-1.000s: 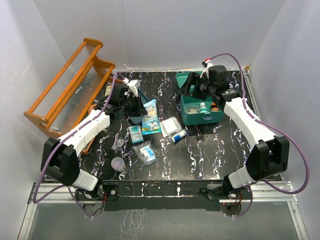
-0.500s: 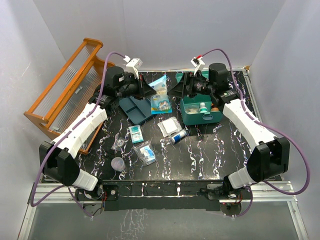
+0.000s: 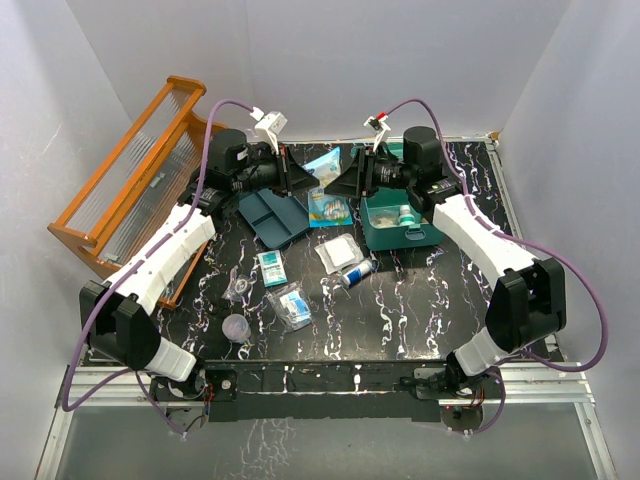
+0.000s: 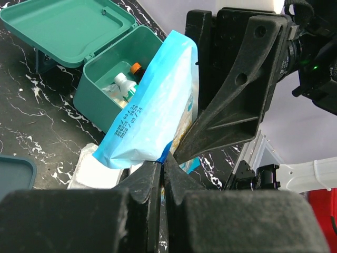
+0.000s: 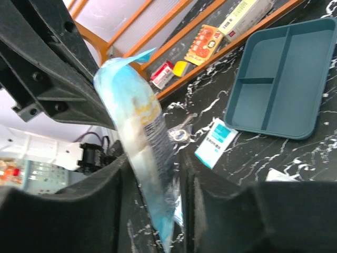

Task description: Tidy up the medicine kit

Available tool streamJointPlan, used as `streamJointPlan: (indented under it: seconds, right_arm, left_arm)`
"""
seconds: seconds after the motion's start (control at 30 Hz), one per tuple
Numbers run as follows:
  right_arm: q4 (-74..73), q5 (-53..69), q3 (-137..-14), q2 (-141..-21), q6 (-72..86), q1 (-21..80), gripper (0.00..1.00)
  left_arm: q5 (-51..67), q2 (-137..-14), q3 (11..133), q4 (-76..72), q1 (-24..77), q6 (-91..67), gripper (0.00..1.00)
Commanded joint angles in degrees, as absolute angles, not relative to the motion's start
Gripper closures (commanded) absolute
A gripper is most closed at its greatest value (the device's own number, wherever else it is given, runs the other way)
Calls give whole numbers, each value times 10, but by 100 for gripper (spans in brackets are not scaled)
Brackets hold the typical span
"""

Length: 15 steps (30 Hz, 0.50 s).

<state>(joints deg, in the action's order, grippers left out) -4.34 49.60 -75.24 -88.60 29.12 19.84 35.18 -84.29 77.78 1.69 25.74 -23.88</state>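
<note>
Currently: blue pouch [image 4: 152, 113] is pinched mid-air by left gripper [image 4: 161, 167]; right gripper [image 5: 152, 176] is spread around it. Medicine kit [image 3: 398, 238] is stood open beneath right arm. Risk: pouch is dropped onto table if released before being clamped.

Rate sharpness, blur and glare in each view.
Top external: soft, even light, sharp throughout, no strong glare. Left wrist: pouch and kit crisp, own jaws a dark blur up close. Right wrist: pouch soft and smeared, jaws blurred, tray in focus, lower-left background hazy.
</note>
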Motion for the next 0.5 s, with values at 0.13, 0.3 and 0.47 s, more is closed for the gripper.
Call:
streamJointPlan:
  seconds: [0.13, 0.3, 0.47]
  right_arm:
    - [30, 527, -764, -870, 315, 199, 92]
    - [30, 532, -758, -861, 308, 196, 100]
    - [21, 559, -758, -853, 307, 167, 100]
  left_arm:
    - [339, -815, 783, -3, 261, -254, 97]
    - [241, -805, 781, 45, 261, -251, 62]
    - [153, -799, 777, 92, 260, -232, 49]
